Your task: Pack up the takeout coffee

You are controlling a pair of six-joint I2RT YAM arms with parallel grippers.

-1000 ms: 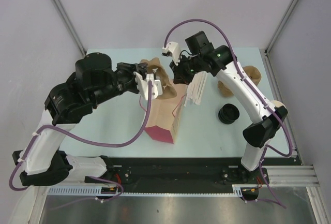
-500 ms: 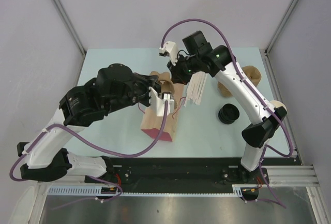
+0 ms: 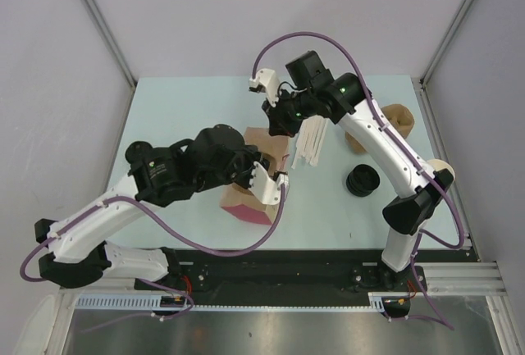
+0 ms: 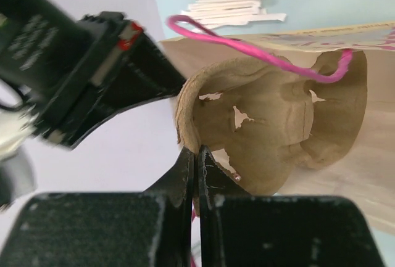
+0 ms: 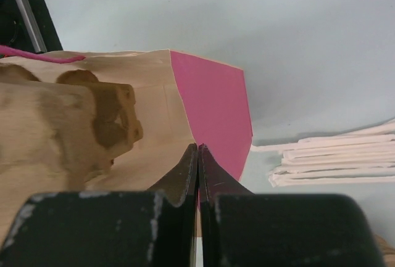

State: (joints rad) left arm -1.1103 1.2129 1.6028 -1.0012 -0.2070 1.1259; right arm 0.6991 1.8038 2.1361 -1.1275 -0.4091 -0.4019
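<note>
Left end effector (image 4: pixel 197 151) clamps half-hidden pulp tray (image 4: pixel 265 125); right end effector (image 5: pixel 197 147) apparently clamps bag (image 5: pixel 213 113).

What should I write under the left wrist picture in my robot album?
Left jaws pinch the rim of a pulp cup carrier by a paper bag with a pink handle, wrapped straws beyond.

The bag (image 5: pixel 213 113) is matt kraft paper (one side smooth pink). The carrier (image 4: pixel 265 125) is rough, fibrous pulp; the straws (image 4: pixel 231 5) wear white paper wrappers.
</note>
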